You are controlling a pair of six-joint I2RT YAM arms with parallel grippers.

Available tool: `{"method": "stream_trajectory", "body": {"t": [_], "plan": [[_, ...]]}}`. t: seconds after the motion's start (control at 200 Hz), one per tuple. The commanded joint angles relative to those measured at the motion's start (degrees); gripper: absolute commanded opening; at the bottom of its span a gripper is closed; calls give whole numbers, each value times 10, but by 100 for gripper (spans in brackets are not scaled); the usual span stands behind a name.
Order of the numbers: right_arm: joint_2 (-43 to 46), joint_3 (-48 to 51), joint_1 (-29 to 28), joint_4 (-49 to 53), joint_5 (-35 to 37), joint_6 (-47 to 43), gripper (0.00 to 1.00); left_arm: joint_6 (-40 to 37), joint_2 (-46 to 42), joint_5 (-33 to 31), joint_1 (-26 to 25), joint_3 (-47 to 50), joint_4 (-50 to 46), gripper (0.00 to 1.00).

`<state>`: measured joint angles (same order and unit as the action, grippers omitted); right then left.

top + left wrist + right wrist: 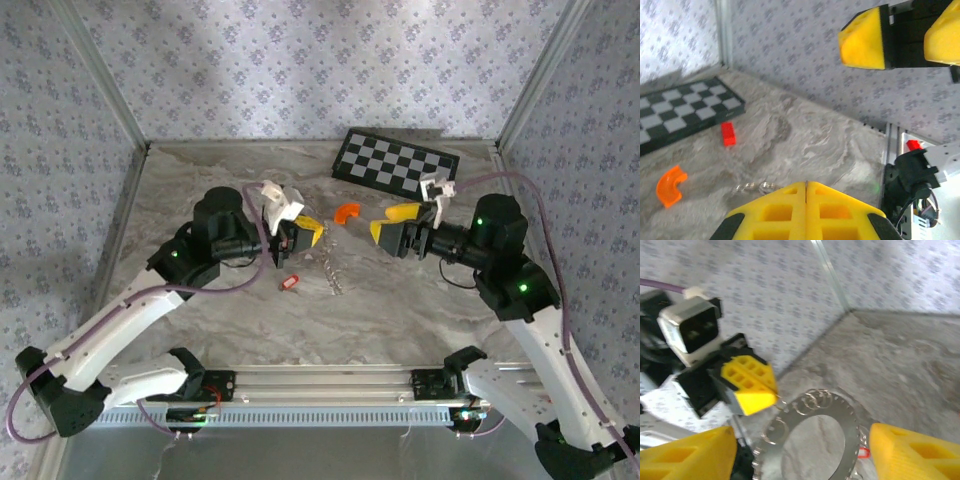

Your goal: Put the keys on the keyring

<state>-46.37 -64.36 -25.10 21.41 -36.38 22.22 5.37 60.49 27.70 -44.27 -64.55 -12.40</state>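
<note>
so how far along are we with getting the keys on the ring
Done: the left pincer is shut on the edge of the keyring, presenting it toward the other arm. In hand: the right pincer is open, facing the ring with nothing held. Left: the red key lies loose on the table, off the ring, not yet picked up or threaded on.

Soft, even light leaves faint shadows on the counter [400, 310], while blur smears the keyring [775, 432] in the right wrist view.
</note>
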Motion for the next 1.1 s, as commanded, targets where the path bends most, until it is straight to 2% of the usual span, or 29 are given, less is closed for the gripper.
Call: {"method": "stream_trajectory", "body": {"t": [0.0, 0.16, 0.535, 0.73, 0.87, 1.094], "plan": [[5, -28, -27, -39, -47, -9, 64, -14, -8, 76, -3, -43, 70, 0], [2, -66, -63, -59, -48, -17, 54, 11, 3, 136, -2, -75, 120, 0], [2, -76, -85, -107, -32, -46, 32, 34, -5, 152, -2, -91, 183, 0], [-1, -65, -86, -93, 14, -79, 24, 27, -10, 153, -2, -101, 172, 0], [-15, -52, -97, -112, 5, -80, 25, 27, -14, 152, -3, -98, 176, 0], [-20, -45, -128, -110, 29, -104, 29, 38, -22, 154, -4, -87, 193, 0]]}}
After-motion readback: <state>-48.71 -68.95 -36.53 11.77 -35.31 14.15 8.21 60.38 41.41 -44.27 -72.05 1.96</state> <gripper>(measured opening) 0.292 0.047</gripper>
